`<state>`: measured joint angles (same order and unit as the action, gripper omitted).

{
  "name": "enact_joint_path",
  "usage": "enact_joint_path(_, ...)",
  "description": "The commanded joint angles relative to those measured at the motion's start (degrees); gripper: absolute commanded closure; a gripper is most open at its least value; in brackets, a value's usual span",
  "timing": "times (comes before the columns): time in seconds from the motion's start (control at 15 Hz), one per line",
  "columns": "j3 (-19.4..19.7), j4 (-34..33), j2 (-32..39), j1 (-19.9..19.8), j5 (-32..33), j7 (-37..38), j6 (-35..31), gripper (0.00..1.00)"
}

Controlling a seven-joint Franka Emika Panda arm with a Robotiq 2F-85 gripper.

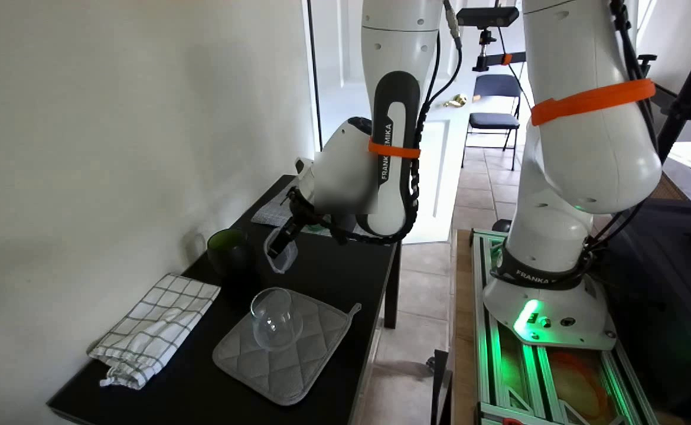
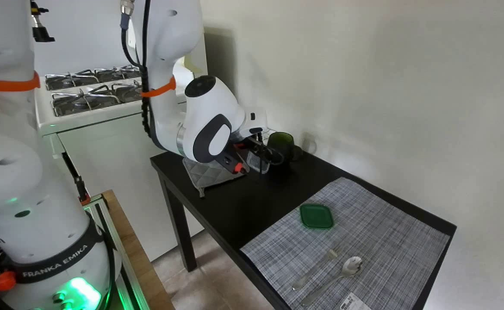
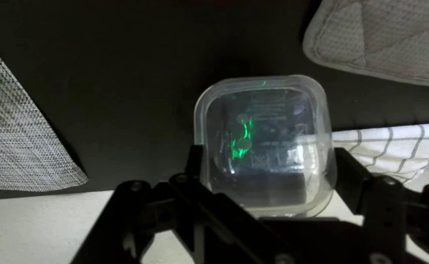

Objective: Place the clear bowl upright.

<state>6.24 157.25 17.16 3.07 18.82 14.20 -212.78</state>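
The clear bowl (image 3: 258, 110) is see-through and squarish, and sits between my gripper's fingers in the wrist view. My gripper (image 3: 267, 156) has one finger against each side of it and is shut on it. In an exterior view the bowl (image 1: 287, 257) is tilted on its side, hanging at the fingers above the black table, with my gripper (image 1: 279, 243) partly in front. In an exterior view the bowl (image 2: 255, 162) shows partly behind the gripper's fingers. I cannot tell which way its opening faces, or whether its lower edge touches the table.
A dark green cup (image 1: 227, 254) stands near the bowl by the wall. A round clear glass bowl (image 1: 274, 324) sits on a grey pot holder (image 1: 298, 372). A checked towel (image 1: 156, 324) lies by the wall. A placemat (image 2: 390, 241) holds a green lid (image 2: 316, 216), a fork and a spoon (image 2: 351, 266).
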Motion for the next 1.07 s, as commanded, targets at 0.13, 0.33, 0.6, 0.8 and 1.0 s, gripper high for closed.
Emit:
enact_joint_path(0.13, -0.68, 0.00, 5.36, -1.62, 4.07, 0.20, -7.05, 0.40)
enact_joint_path(0.33, -0.34, 0.01, 6.69, -1.74, 6.83, -0.59, -9.90, 0.40)
enact_joint_path(0.6, -0.08, 0.00, 8.15, -1.43, 8.08, -1.35, -14.09, 0.40)
enact_joint_path(0.8, -1.10, 0.00, 9.40, -0.85, 8.47, -0.98, -17.61, 0.40)
enact_joint_path(1.0, -1.89, 0.01, 10.76, -0.91, 9.75, -0.86, -18.85, 0.40)
